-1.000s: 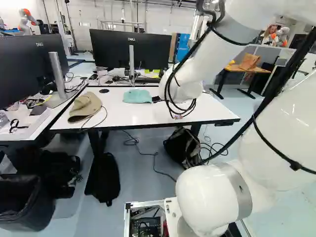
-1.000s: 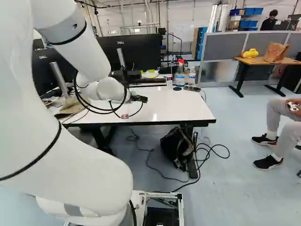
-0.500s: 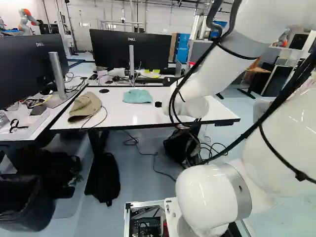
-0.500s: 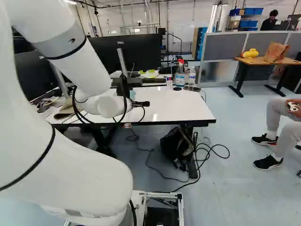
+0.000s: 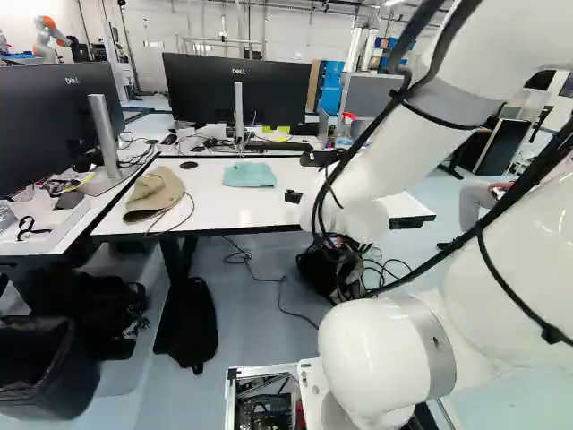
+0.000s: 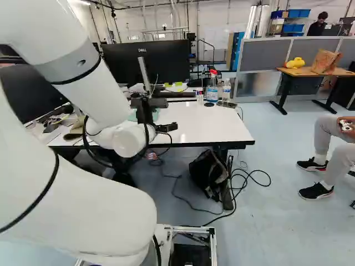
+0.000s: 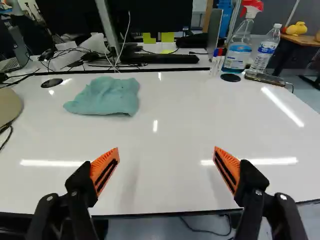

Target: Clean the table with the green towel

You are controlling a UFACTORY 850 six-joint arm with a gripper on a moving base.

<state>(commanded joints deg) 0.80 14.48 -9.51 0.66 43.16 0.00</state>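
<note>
Crumpled green cloth towel lies upper left on glossy white table, prob. dry. Black orange-padded gripper wide, empty; approach towel's bulk w/ fingers level.

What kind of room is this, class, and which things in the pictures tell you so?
Most likely an open-plan office or lab workspace: desks carry large monitors, a grey partition divides the workstations, and cables and bags lie under the white table.

Green towel on white table; claw pads orange
</note>
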